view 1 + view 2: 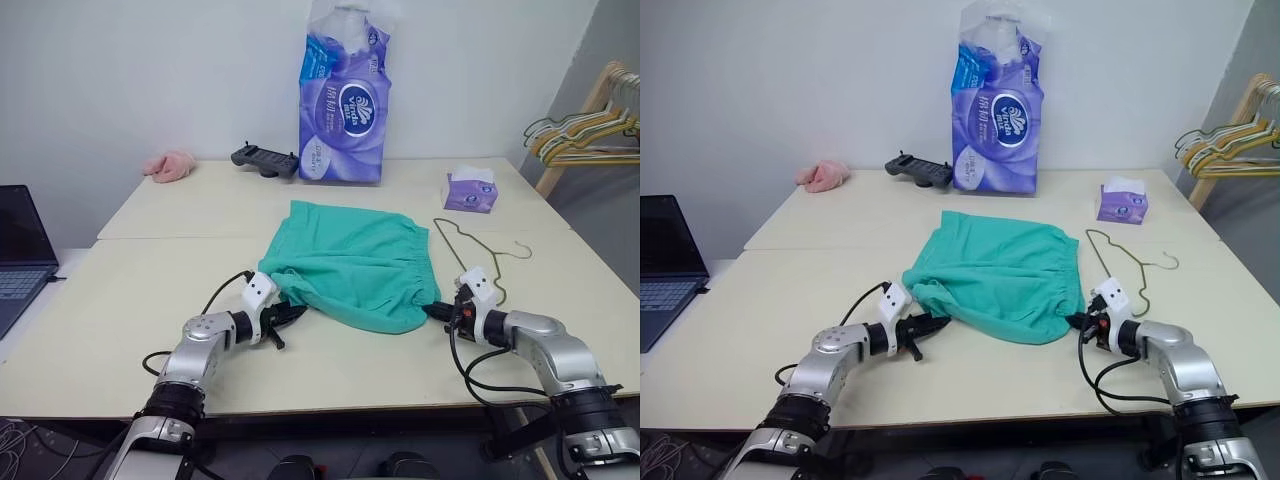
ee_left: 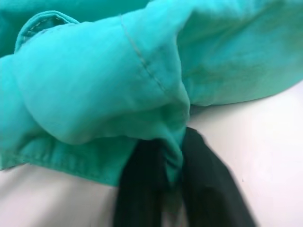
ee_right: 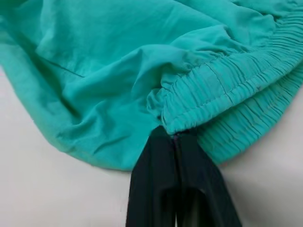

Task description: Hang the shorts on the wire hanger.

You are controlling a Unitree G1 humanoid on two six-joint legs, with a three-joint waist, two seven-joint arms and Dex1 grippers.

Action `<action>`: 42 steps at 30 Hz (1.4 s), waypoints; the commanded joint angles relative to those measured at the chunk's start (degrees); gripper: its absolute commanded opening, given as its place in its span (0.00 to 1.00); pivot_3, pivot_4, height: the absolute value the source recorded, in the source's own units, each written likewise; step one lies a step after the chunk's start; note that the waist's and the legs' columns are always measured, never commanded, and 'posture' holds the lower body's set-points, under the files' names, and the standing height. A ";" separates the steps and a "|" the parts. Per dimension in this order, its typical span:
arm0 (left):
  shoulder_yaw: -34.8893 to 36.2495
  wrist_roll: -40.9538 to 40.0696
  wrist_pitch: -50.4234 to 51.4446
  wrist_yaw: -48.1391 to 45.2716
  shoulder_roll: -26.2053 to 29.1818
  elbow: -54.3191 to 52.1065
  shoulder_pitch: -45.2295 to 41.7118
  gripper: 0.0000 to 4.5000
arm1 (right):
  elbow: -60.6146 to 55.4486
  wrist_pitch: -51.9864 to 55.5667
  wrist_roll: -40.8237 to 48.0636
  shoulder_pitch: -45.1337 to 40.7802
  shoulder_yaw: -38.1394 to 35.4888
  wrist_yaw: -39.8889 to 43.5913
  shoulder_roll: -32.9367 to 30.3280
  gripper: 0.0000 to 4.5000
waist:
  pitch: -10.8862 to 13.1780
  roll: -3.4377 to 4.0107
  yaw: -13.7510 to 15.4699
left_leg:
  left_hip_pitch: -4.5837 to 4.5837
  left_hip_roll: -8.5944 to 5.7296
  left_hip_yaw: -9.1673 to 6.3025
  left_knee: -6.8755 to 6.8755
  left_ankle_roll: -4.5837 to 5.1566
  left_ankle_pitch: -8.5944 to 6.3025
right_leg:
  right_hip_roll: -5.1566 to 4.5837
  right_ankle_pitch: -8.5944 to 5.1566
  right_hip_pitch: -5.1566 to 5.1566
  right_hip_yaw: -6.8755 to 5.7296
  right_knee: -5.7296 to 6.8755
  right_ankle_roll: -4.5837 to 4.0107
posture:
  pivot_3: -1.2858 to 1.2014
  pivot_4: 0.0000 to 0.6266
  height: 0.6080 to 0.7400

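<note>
The teal-green shorts (image 1: 350, 265) lie spread on the cream table (image 1: 150, 300), gathered waistband toward the right. My left gripper (image 1: 292, 314) is shut on the near left edge of the shorts; the left wrist view has fabric (image 2: 161, 118) pinched between the black fingers (image 2: 208, 184). At the near right corner my right gripper (image 1: 432, 311) is shut on the elastic waistband (image 3: 222, 94), fingers (image 3: 156, 184) pressed together. The thin wire hanger (image 1: 478, 245) lies flat on the table just right of the shorts, beyond my right gripper.
A tall purple tissue pack (image 1: 344, 100), a black controller (image 1: 264, 158), a pink fluffy cloth (image 1: 170, 165) and a small purple tissue box (image 1: 470, 190) sit along the back. A laptop (image 1: 20, 255) is at the left. Other hangers (image 1: 590, 130) hang at the right.
</note>
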 commanded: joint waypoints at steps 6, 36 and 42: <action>3.06 -8.93 12.43 -9.59 13.08 -24.71 11.99 0.01 | -20.36 9.24 7.60 8.60 -2.04 8.86 -10.65 0.00 | 0.02 0.03 -0.02 | -0.05 0.05 -0.01 -0.04 0.06 -0.06 | 0.00 -0.01 -0.09 0.00 0.01 0.00 | 0.54 0.00 1.00; 14.43 -1.11 -8.82 1.31 16.02 45.61 -61.76 0.01 | 64.23 -34.13 -4.54 -69.83 -8.59 -10.15 11.14 0.00 | 0.93 -0.67 -3.91 | -2.62 -0.66 -0.18 -0.13 -0.27 -0.75 | -1.33 -0.32 -3.85 -1.23 1.56 -0.76 | 0.57 0.00 1.00; 14.40 -10.72 18.40 -18.10 23.87 8.19 -22.88 0.01 | 49.47 -20.15 -3.47 -53.73 -6.36 1.97 11.47 0.00 | 1.92 -0.66 -4.60 | -2.17 -0.61 -0.15 1.18 -0.18 -0.55 | -1.15 -0.59 -2.56 -1.10 1.91 0.06 | 0.58 0.04 1.00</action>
